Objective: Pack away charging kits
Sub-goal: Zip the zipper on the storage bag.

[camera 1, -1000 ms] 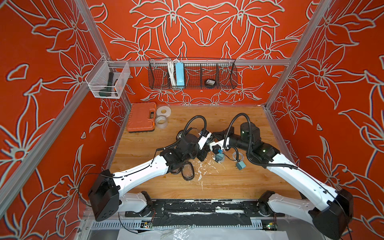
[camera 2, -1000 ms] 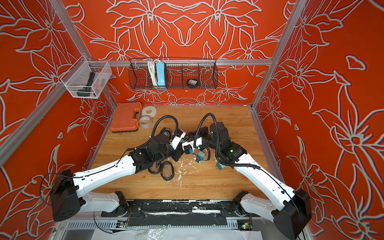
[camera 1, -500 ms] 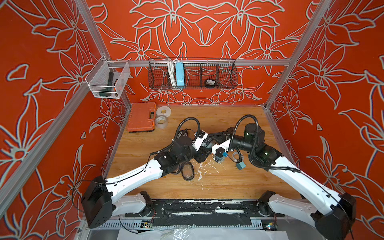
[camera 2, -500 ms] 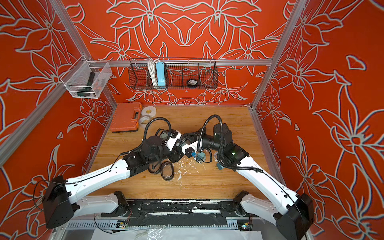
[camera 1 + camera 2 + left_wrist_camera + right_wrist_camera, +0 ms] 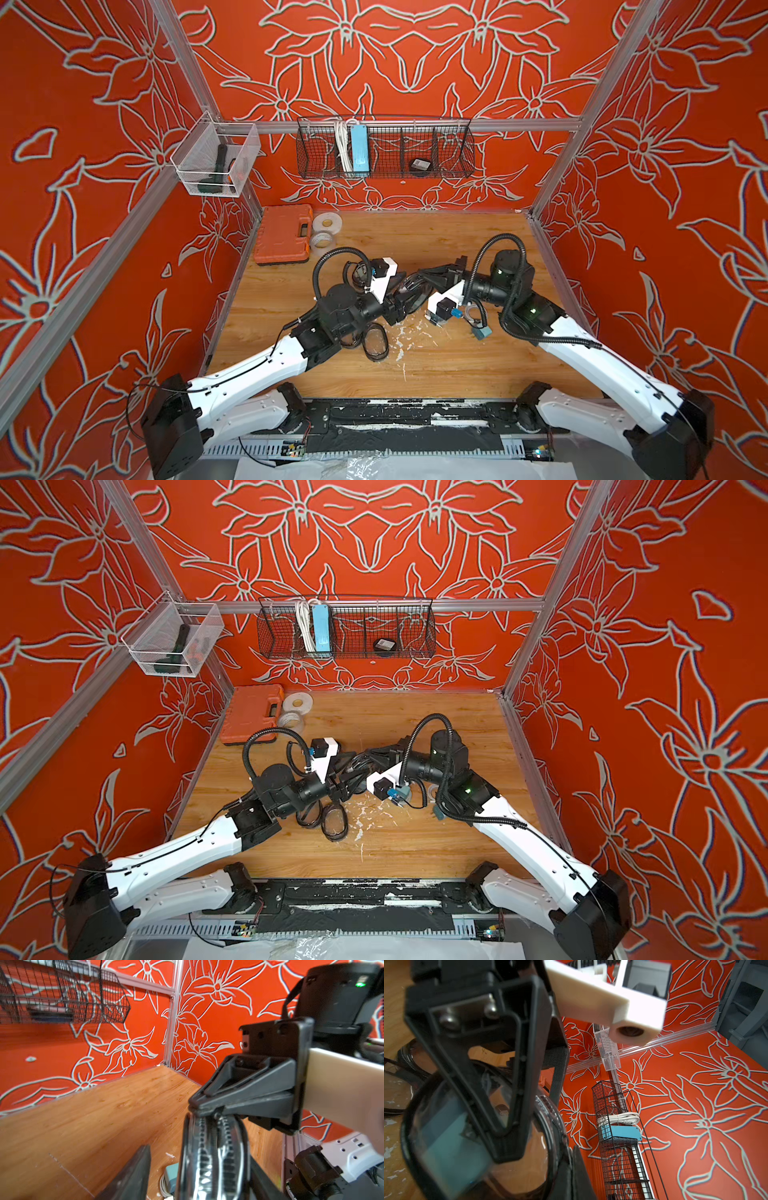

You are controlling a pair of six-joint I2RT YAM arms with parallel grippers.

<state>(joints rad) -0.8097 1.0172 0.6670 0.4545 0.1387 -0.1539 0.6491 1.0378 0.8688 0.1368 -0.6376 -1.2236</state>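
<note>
left tool [image 5: 198,1152] straddles the clear case [image 5: 214,1167]: jaws apart, gap on one side, so not clamping. teal adapter [image 5: 446,1147] sits inside the case; can't see its cable. right tool [image 5: 192,1108] is pinched tight on the case's zipper rim. Risk: the case likely hangs off that one thin pinch, so it could twist or slip and spill the adapter. second adapter [image 5: 481,332] lies loose on the surface [image 5: 457,374] by the right arm.
</note>
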